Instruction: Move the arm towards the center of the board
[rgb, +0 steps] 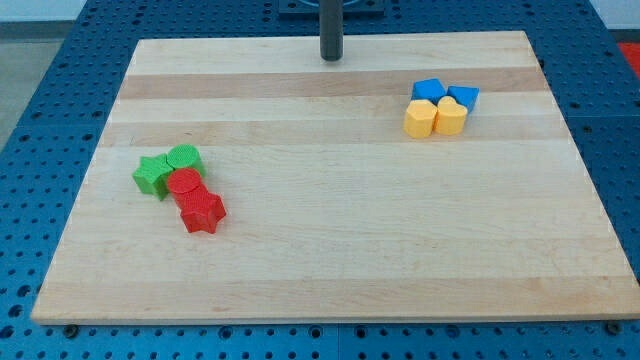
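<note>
Over at the view's left of the wooden worktop (330, 270), four blocks sit bunched together and touching. A green star-shaped block (152, 176) lies furthest left, with a green round block (184, 157) just beside it toward the view's top. Below those sits a red round block (184, 183), and a red star-shaped block (203, 212) comes next, toward the view's bottom.

Moving right, my tip (331, 57) stands near the top edge of the worktop, about midway across, on bare wood. It is well apart from both groups of blocks, and the middle of the worktop lies below it in the view. I carry no pincer, only this dark rod, so nothing opens or closes on anything.

Further right, near the view's top right, a second cluster sits tight together: a blue block (428, 90) and another blue block (463, 96) behind, with a yellow block (419, 118) and a second yellow block (451, 116) in front of them. Their exact shapes are hard to tell.
</note>
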